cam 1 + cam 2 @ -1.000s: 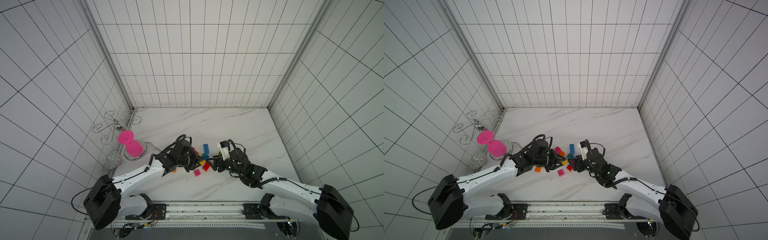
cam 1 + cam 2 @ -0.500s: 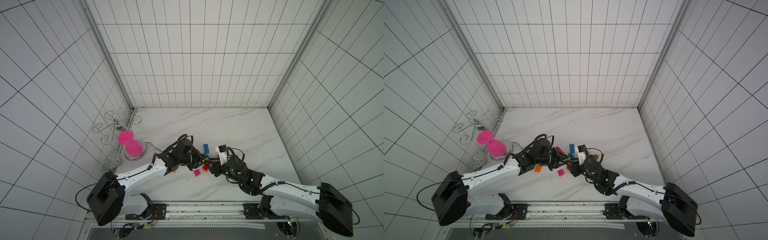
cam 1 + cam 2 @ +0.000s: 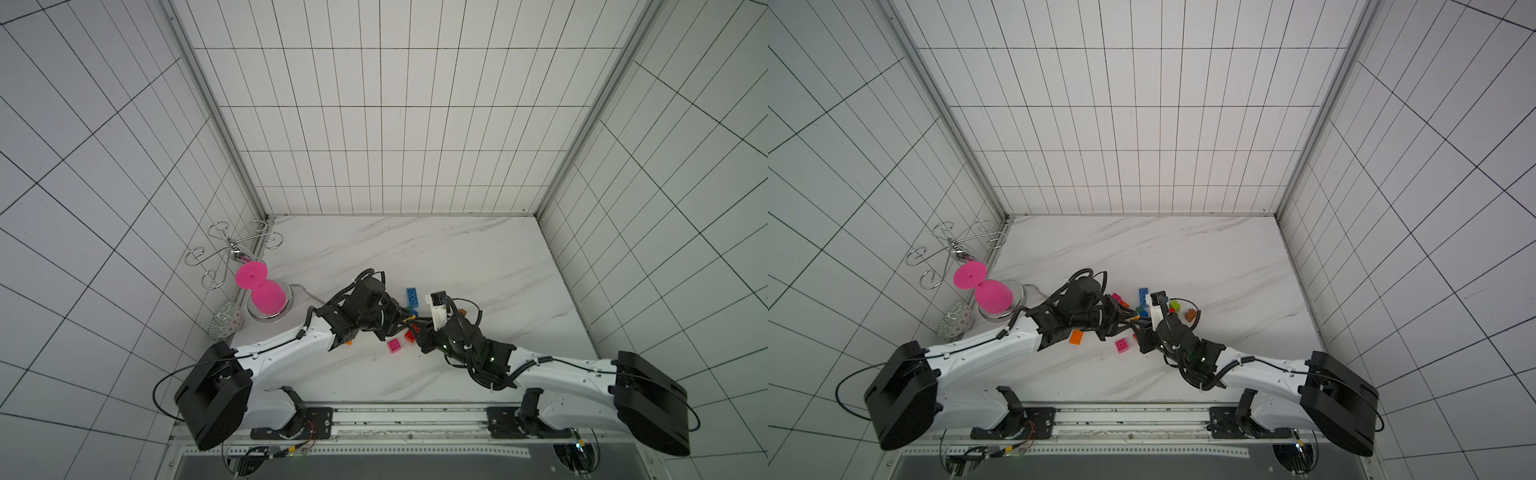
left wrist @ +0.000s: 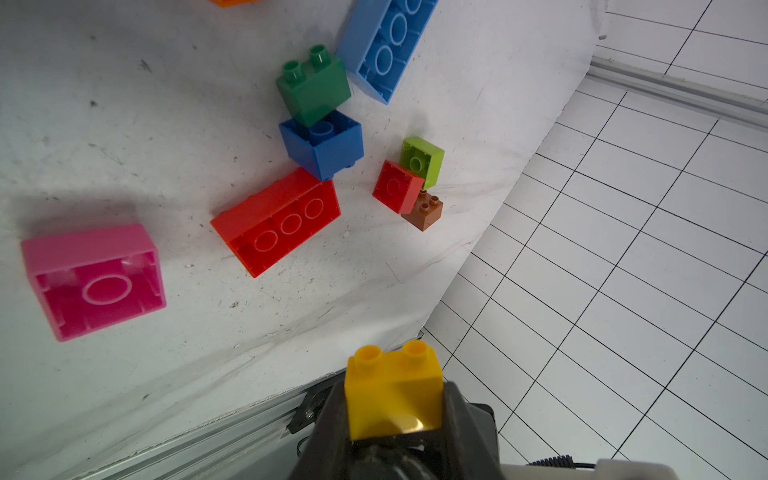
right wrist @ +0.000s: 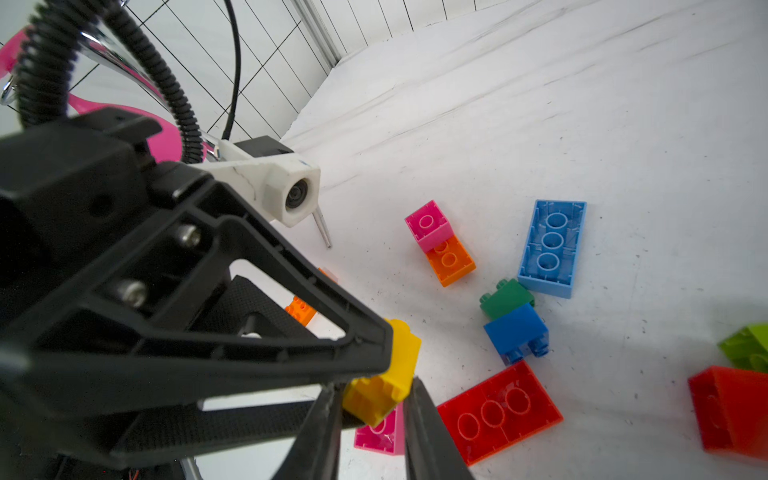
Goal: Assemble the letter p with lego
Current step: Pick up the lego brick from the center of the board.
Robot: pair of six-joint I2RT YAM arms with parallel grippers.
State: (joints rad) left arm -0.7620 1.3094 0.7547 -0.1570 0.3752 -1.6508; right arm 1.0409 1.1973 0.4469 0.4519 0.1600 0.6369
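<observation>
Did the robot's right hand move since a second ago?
Yes. The right gripper slid to its own left, closer to the loose pink brick, which stayed put on the table.

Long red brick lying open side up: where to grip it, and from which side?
Come straight down on the long red brick and pinch its two long side walls at mid-length. It lies flat, hollow side up, and those walls look parallel and free; the blue square brick crowds one end.
</observation>
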